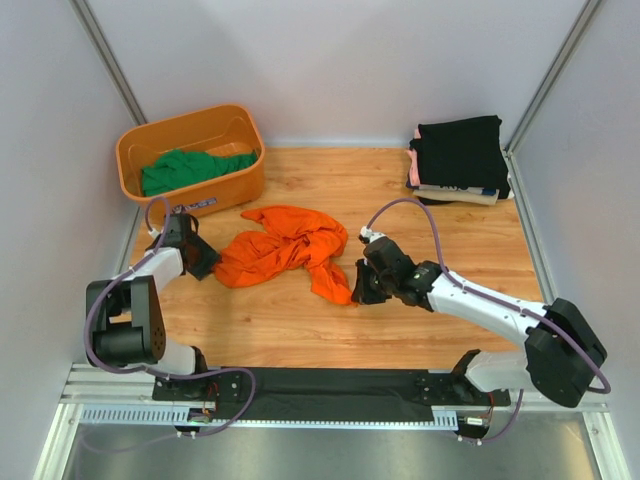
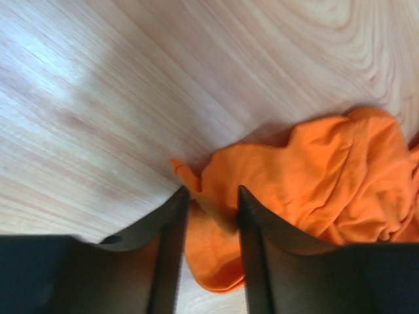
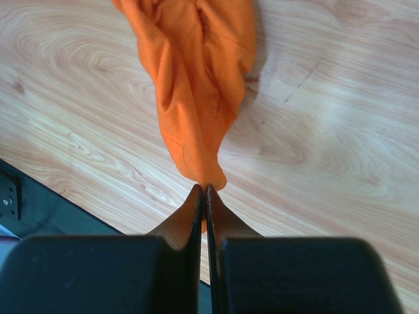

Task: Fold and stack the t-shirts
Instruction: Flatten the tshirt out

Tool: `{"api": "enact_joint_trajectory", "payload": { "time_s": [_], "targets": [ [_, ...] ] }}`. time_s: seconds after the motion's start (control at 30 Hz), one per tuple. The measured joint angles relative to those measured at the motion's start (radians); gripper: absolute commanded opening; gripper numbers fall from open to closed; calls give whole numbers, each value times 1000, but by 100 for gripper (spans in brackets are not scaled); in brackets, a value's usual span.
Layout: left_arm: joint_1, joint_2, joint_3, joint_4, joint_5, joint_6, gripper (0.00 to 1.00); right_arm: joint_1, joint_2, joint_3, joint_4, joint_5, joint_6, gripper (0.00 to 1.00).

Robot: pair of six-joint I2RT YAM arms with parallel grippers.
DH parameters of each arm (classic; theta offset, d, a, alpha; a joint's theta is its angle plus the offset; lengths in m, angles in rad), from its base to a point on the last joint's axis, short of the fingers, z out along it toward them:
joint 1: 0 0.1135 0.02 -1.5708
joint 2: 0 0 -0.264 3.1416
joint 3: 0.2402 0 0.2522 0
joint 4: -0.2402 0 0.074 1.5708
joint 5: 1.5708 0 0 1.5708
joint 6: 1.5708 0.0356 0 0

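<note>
A crumpled bright orange cloth t-shirt [image 1: 285,250] lies in the middle of the light wooden desk [image 1: 400,190]. It is bunched into a heap whose long axis runs left to right, slanting toward the near edge at its right end. From that end a narrow twisted tail points at the right tool [image 1: 362,285]. In the right wrist view this tool [image 3: 204,190] has its black fingers pressed together, pinching the very tip of the tail [image 3: 196,78], which stretches straight away from it.

The left tool [image 1: 205,262] sits at the heap's left end. In the left wrist view its fingers [image 2: 211,196] are spread, with a corner of the orange cloth [image 2: 314,176] lying in the gap between them and the rest fanning off to the right.

At the far left stands a rigid orange plastic basket [image 1: 215,190] holding a loosely piled green cloth t-shirt [image 1: 190,168]. In the far right corner a folded black cloth t-shirt [image 1: 460,150] tops a small stack, with pale pink folded cloth [image 1: 413,172] showing beneath it.
</note>
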Motion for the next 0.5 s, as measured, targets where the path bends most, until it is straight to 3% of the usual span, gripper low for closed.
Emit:
{"api": "enact_joint_trajectory", "payload": {
  "time_s": [0.03,0.07,0.1,0.3,0.4,0.5],
  "targets": [
    [-8,2,-2,2,-8,3,30,-6,-4,-4,-3,-1,-2,0],
    [-16,5,-5,2,-12,5,3,-16,-7,-6,-6,-3,-5,0],
    [-24,5,-7,3,-15,6,0,-27,-10,-9,-9,-2,-7,0],
    [-41,-48,-10,-51,0,32,0,-190,-49,12,-115,14,-39,0],
    [-41,-239,29,-170,-34,39,0,-343,-113,75,-225,57,-60,0],
    [-41,-450,174,-276,-97,64,0,-504,-206,162,-296,96,-76,0]
  ]
}}
